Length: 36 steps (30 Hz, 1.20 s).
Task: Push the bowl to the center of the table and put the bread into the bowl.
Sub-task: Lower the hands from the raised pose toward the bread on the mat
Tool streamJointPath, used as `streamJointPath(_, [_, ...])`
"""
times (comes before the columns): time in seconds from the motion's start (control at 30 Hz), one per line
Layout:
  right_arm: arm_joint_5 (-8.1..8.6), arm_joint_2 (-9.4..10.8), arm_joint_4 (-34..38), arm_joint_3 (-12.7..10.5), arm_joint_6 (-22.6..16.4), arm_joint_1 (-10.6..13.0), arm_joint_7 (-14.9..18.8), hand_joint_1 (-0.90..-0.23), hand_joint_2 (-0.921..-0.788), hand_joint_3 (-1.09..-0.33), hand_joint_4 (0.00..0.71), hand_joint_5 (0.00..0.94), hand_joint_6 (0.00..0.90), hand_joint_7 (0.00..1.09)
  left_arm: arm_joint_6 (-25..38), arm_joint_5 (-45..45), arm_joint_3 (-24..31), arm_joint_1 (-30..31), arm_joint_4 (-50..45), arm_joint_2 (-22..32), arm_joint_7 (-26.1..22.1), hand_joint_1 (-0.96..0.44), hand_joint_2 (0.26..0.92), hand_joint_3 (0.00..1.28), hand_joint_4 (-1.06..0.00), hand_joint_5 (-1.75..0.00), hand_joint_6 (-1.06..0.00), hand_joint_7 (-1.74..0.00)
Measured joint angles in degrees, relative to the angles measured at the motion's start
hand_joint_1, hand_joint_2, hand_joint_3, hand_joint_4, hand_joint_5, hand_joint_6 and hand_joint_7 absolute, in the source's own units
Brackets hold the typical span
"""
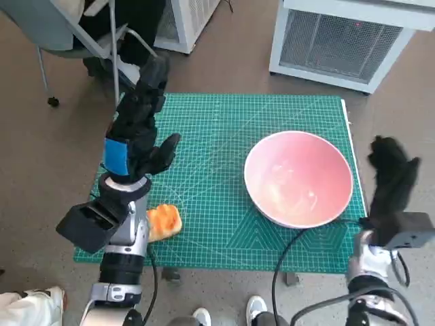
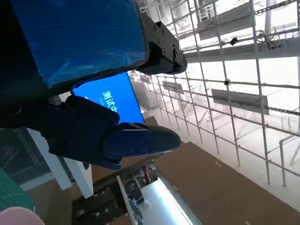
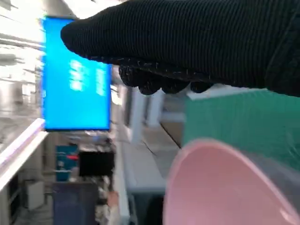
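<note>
A pink bowl (image 1: 299, 178) sits on the right half of the green cutting mat (image 1: 224, 129); its rim (image 3: 220, 187) fills the lower part of the right wrist view. A piece of orange-brown bread (image 1: 164, 221) lies near the mat's front left corner, partly hidden behind my left forearm. My left hand (image 1: 143, 122) is raised above the mat's left side, fingers stretched out and holding nothing; its fingers (image 2: 108, 136) point at the ceiling in the left wrist view. My gloved right hand (image 1: 391, 180) hovers just off the mat's right edge beside the bowl, empty, fingers apart.
A white cabinet with a grille (image 1: 340, 41) stands beyond the table at the back right. A chair (image 1: 75, 37) with a seated person's dark legs is at the back left. Shoes (image 1: 258, 309) show at the front edge. A cable (image 1: 282, 261) crosses the mat's front.
</note>
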Motion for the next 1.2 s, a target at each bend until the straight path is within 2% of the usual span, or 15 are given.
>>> streamJointPath(0.2, [0.82,0.9,1.8,-1.1,4.9,-2.7,2.2,-0.498,-0.921,-0.909,0.177,0.015,0.028,0.41,0.7,0.4,0.0,0.7,-1.4,0.5,0.2,-0.66,0.921,0.38,-0.19,0.0,-0.4,0.0])
streamJointPath(0.47, [1.17,3.0,2.5,-1.7,9.3,-5.8,2.6,-0.546,-0.921,-0.884,0.185,0.013,0.043,0.42,1.4,0.5,0.0,1.4,-2.9,0.9,0.4,-0.66,0.921,0.38,-0.19,0.0,-0.38,0.0])
streamJointPath(0.67, [1.78,4.9,2.7,-2.3,10.8,-8.2,3.0,-0.565,-0.921,-0.856,0.176,0.005,0.044,0.42,1.7,0.5,0.1,1.6,-3.6,1.4,0.4,-0.66,0.921,0.38,-0.19,0.0,-0.38,0.0])
streamJointPath(0.8, [1.94,6.2,2.7,-2.7,11.6,-9.9,3.3,-0.551,-0.921,-0.85,0.163,0.001,0.043,0.43,2.3,0.5,0.2,2.6,-5.0,1.8,0.5,-0.67,0.921,0.37,-0.19,0.0,-0.38,0.0])
streamJointPath(1.0, [2.24,7.4,2.8,-3.6,12.7,-11.8,4.0,-0.547,-0.921,-0.844,0.164,0.002,0.056,0.44,3.1,0.5,0.3,4.1,-6.9,2.4,0.7,-0.67,0.921,0.37,-0.19,0.0,-0.38,0.0])
streamJointPath(1.2, [1.8,8.4,3.1,-3.6,13.5,-13.6,3.4,-0.559,-0.921,-0.84,0.171,0.005,0.066,0.46,3.6,0.7,0.6,5.1,-8.2,2.8,1.6,-0.66,0.921,0.37,-0.19,0.0,-0.37,0.0])
